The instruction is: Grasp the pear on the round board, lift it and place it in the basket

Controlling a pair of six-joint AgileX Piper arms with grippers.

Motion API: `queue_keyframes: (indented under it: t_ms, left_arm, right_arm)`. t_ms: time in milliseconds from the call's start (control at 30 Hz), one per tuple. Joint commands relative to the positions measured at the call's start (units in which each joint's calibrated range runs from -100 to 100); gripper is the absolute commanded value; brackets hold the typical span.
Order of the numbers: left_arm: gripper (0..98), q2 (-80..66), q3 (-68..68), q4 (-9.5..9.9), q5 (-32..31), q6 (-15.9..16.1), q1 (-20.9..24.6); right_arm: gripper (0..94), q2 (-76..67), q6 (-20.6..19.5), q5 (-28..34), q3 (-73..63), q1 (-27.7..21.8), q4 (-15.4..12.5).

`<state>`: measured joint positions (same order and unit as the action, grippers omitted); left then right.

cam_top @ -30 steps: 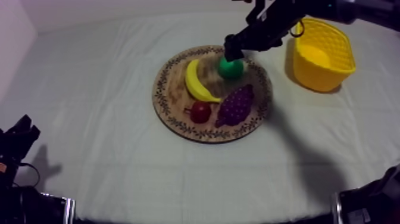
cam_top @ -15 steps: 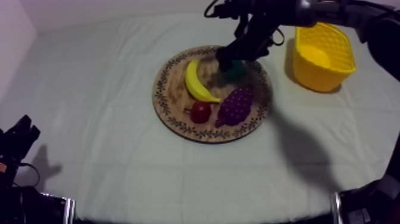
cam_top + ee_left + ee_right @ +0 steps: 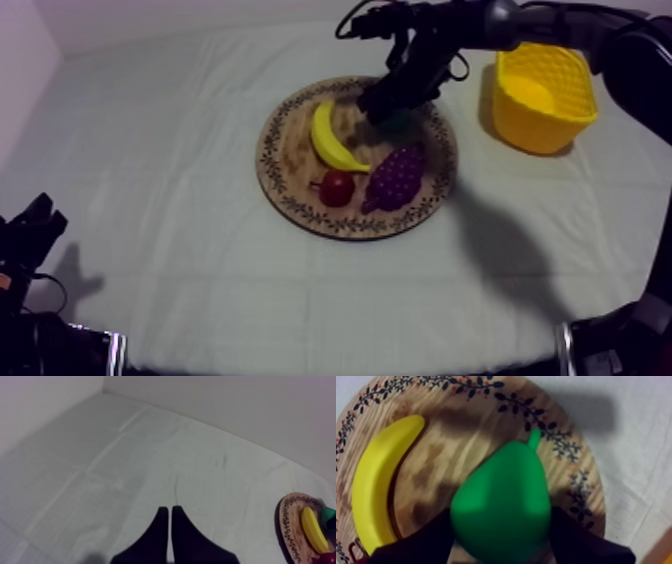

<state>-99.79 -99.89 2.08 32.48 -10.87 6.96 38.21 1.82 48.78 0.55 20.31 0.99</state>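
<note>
Down from its hover of a second ago, the right pincer (image 3: 501,541) now clasps the green pear (image 3: 503,496), one black finger against each flank. The fruit lies at the far side of the round wooden board (image 3: 290,170), its stem toward the patterned rim. Sharing the board are the banana (image 3: 378,476), the bunch of grapes (image 3: 397,175) and the small red fruit (image 3: 337,187), with the yellow basket (image 3: 540,128) apart on the surface (image 3: 200,290) at the robot's right, while the left pincer (image 3: 167,513) rests closed, fingers together, low at the near left.
</note>
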Motion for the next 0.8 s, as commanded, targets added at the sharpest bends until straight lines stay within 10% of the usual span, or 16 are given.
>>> queue_keyframes:
  t_ms: [0,500,767]
  left_arm:
    - [0.1,-0.04,0.0,0.0,0.02,0.0,0.03]
    - [0.1,-0.04,0.0,0.0,0.02,0.0,0.03]
    - [0.1,-0.04,0.0,0.0,0.02,0.0,0.03]
  right_arm:
    - [51.9,0.11,-0.27,0.11,-0.06,0.27,0.19]
    - [55.0,-22.64,-7.38,-4.38,21.85,3.33,9.72]
    - [55.2,-38.12,-4.3,1.38,29.25,1.06,8.04]
